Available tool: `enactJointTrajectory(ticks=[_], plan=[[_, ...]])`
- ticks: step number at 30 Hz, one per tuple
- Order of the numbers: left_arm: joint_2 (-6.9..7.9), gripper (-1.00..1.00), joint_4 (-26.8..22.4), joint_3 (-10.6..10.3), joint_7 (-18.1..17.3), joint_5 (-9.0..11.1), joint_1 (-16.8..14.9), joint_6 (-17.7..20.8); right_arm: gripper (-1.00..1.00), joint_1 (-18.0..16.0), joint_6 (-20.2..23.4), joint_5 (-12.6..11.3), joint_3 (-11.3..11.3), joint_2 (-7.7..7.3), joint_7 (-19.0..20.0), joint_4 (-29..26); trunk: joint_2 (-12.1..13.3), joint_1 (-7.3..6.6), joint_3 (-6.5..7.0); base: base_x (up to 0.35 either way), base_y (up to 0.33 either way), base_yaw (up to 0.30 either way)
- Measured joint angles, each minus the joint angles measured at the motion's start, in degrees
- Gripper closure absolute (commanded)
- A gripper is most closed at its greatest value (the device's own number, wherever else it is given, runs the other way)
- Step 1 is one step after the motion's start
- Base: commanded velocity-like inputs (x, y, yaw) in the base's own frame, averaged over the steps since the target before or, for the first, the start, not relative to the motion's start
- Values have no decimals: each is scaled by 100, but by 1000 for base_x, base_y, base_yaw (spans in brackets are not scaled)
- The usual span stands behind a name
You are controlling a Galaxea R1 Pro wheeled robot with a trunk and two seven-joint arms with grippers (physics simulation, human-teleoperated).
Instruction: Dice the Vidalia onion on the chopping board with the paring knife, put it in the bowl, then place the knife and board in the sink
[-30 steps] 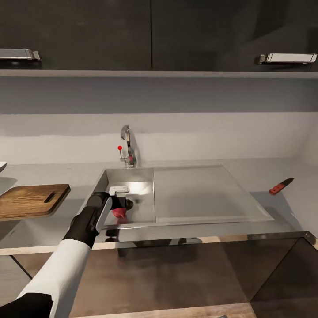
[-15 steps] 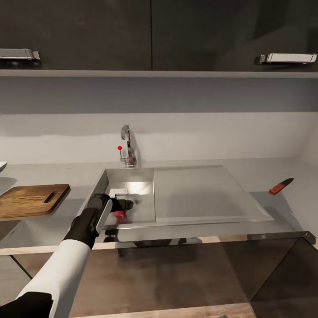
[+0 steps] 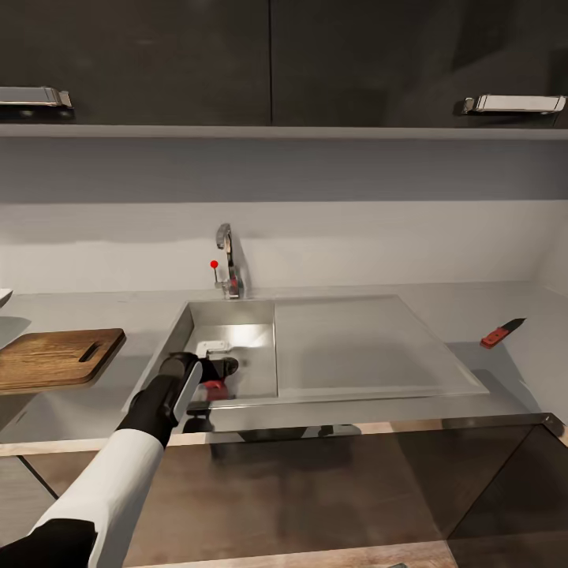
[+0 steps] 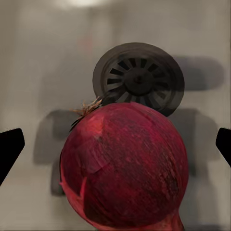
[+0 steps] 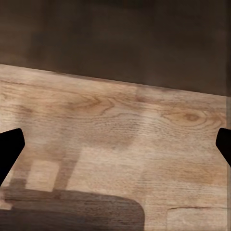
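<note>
The left pincer (image 3: 223, 377) is down inside the sink (image 3: 331, 394), and compared with a second ago it has sunk a little lower and drawn nearer the front wall of the basin, so less of the red onion (image 3: 214, 387) shows past the rim. From the left wrist, the onion (image 4: 124, 168) sits between the two black fingertips (image 4: 9, 149), which stand wide apart at either edge, clear of its skin: the pincer is released, not yet closed on anything. The round drain (image 4: 138, 79) lies just beyond the onion on the basin floor.

Nothing else has shifted. The chopping board (image 3: 55, 357) lies on the tabletop (image 3: 118, 315) to the left of the sink, its slot end toward the basin. The paring knife (image 3: 500, 334) rests well off to the right, beyond the drainboard. A sliver of the white bowl (image 3: 4, 297) peeks in at the far left edge. The faucet (image 3: 227, 264) stands behind the basin.

The right pincer (image 5: 115, 149) hangs released over wood-grain flooring (image 5: 120, 139), fingertips spread.
</note>
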Motion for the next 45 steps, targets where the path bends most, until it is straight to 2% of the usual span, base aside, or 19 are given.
enactJointTrajectory(ticks=[45], plan=[[0,-100,65,-1,0,-5,0,-4,-100,0,0,0,-1,0,0,0,0,0,0,0,0,0]])
